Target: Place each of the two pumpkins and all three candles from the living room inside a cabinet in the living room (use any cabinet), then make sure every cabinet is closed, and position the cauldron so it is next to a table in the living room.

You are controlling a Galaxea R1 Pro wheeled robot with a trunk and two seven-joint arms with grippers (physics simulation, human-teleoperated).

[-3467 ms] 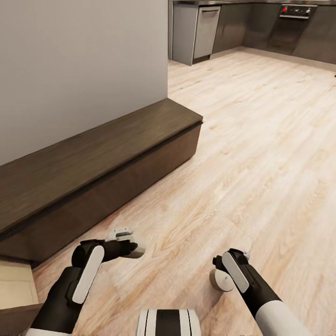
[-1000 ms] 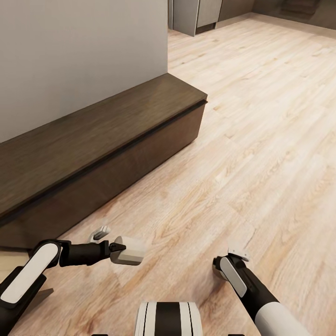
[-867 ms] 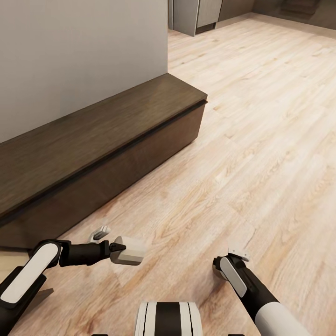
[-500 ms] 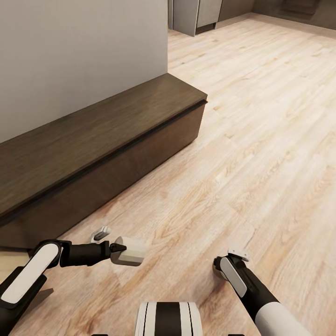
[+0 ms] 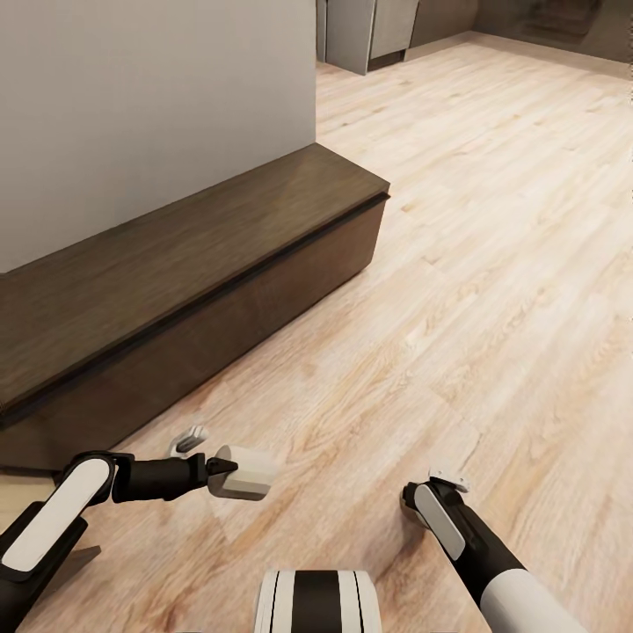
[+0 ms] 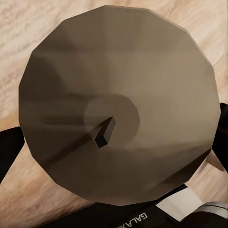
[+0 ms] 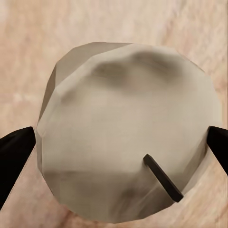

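The long dark-brown cabinet (image 5: 176,264) runs along the grey wall, and its front looks shut. My left gripper (image 5: 227,471) is low over the floor, just in front of the cabinet's near end. It is shut on a pale tan candle (image 5: 246,472) held on its side. In the left wrist view that candle (image 6: 118,85) shows its wick end between black fingers (image 6: 9,149). My right gripper (image 7: 121,152) is shut on a second candle (image 7: 123,118), with a dark fingertip at each side. In the head view the right arm (image 5: 448,523) hangs low at the front right. The pumpkins, cauldron and table are out of view.
Light wooden floor (image 5: 492,264) spreads wide to the right and ahead. Grey kitchen units (image 5: 365,31) stand at the far top past the wall's corner (image 5: 315,88). My white-and-black base (image 5: 316,602) shows at the bottom edge.
Since 3.5 s ago the head view has tilted down and the left arm has stretched out low with its candle. In the last second almost nothing moved.
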